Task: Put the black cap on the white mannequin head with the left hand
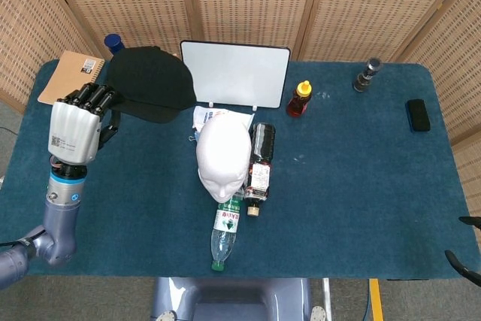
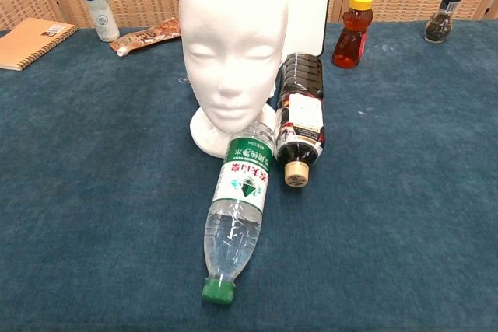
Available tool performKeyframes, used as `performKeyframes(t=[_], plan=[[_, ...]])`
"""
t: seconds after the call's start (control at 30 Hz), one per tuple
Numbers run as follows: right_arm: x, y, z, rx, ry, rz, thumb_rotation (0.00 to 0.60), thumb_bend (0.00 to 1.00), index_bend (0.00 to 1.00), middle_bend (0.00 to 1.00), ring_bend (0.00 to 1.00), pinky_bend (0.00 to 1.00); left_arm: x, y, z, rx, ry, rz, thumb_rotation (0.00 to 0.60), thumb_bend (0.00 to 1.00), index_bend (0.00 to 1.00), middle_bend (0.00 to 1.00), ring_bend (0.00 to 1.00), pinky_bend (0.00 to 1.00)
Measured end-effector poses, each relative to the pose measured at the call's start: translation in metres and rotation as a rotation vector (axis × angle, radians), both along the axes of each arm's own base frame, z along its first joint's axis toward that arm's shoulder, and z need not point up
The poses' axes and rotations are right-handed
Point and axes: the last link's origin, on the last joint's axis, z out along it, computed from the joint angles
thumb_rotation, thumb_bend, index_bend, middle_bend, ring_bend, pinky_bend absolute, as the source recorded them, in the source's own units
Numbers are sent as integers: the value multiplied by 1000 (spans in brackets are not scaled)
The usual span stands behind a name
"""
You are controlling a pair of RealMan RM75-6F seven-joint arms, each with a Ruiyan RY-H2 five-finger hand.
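the left hand (image 1: pixel 75 127) grips the black cap (image 1: pixel 150 84), holding it above the table (image 1: pixel 361 163), up and to the left of the white mannequin head (image 1: pixel 223 154). only the right hand's fingertips are in view.

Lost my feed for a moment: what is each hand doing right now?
Left hand: holding the black cap, raised off the table.
Right hand: only fingertips show; state cannot be told.

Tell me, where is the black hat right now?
In the head view the black cap is held up by the left hand, left of the white mannequin head.
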Motion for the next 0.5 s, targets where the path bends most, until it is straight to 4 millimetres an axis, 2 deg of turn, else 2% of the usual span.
performKeyframes(t=[0.23,0.5], plan=[[-2,1,1,0,0,-6,600,198,319,368,325,318,33,6,-20,-17,-73,-56,600,601,779,518,455,757],[-7,3,2,-4,1,-24,600,198,319,368,325,319,66,12,-54,-58,-128,-114,600,597,779,518,455,757]])
